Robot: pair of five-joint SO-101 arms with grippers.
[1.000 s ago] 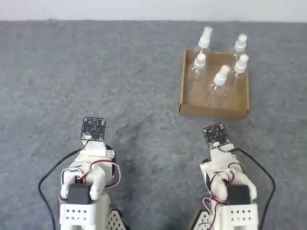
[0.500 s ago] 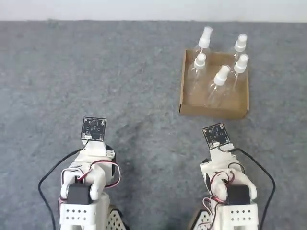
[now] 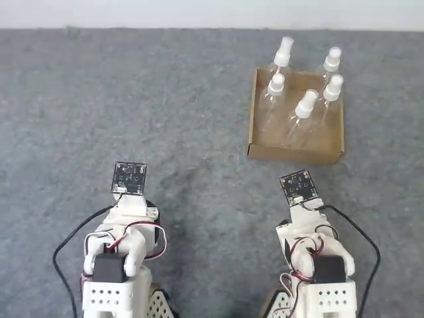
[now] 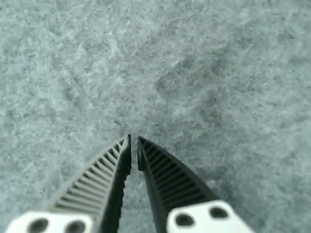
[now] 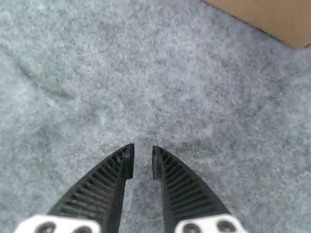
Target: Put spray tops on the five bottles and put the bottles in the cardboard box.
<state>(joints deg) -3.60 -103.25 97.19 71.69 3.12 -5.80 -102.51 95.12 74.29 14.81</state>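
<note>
All five bottles capped and boxed, both arms parked near you, nothing moved in the last second.

From the high view you have the five bottles [image 3: 270,106] standing upright in the cardboard box [image 3: 296,154] at the far right of the grey felt table [image 3: 132,99], each with a white spray top [image 3: 307,104] on; box, bottles and both arms sit exactly as they did a second ago. Your left arm [image 3: 122,232] and right arm [image 3: 311,245] are folded back at the near edge, well apart from the box. The left wrist view gives you the left gripper [image 4: 133,141] over bare felt, its fingers pressed almost together and holding nothing. The right wrist view gives you the right gripper [image 5: 143,153], a thin slit between its fingers, also holding nothing, with a corner of the box [image 5: 272,17] beyond it.
</note>
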